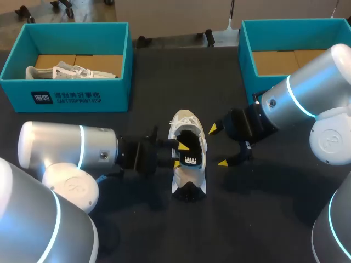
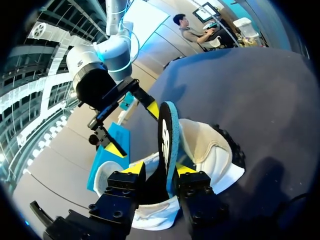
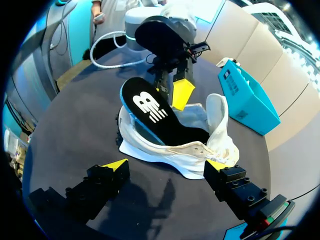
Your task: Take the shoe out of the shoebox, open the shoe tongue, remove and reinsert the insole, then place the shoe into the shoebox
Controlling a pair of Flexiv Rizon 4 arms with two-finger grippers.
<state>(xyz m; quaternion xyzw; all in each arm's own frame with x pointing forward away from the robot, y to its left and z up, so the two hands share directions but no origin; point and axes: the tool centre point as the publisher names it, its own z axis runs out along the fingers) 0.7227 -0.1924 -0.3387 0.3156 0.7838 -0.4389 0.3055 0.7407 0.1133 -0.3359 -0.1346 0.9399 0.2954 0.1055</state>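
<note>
the shoe (image 1: pixel 189 176) lies on its sole in the middle of the dark surface (image 1: pixel 263 219), between the two hands and outside both boxes. its tongue (image 3: pixel 218 117) is pulled up and away from the opening, so the mouth is wide. the insole (image 1: pixel 190 156), black w/ a blue edge, is half in the shoe: one end is down inside and the other end sticks up and out.

the left hand (image 1: pixel 179 155) is at the shoe's side. in its own wrist view the insole stands on edge between the two yellow tips and they stand apart around it, so i judge it doesn't grip the insole yet. the right hand (image 1: pixel 218 146) is just beside the shoe on the other side, spread wide, touching nothing.

at the far side of the surface are 2 teal boxes. the left box (image 1: pixel 66 96) has a second shoe (image 1: pixel 66 71) in it, and the right box (image 1: pixel 290 23) shows only its cardboard bottom.

progress, as i judge it: taking out is done and the tongue is open. the insole step is in the middle, but i can't tell if it goes out or back in. left to do: seat the insole flat, then put the shoe into a box.
</note>
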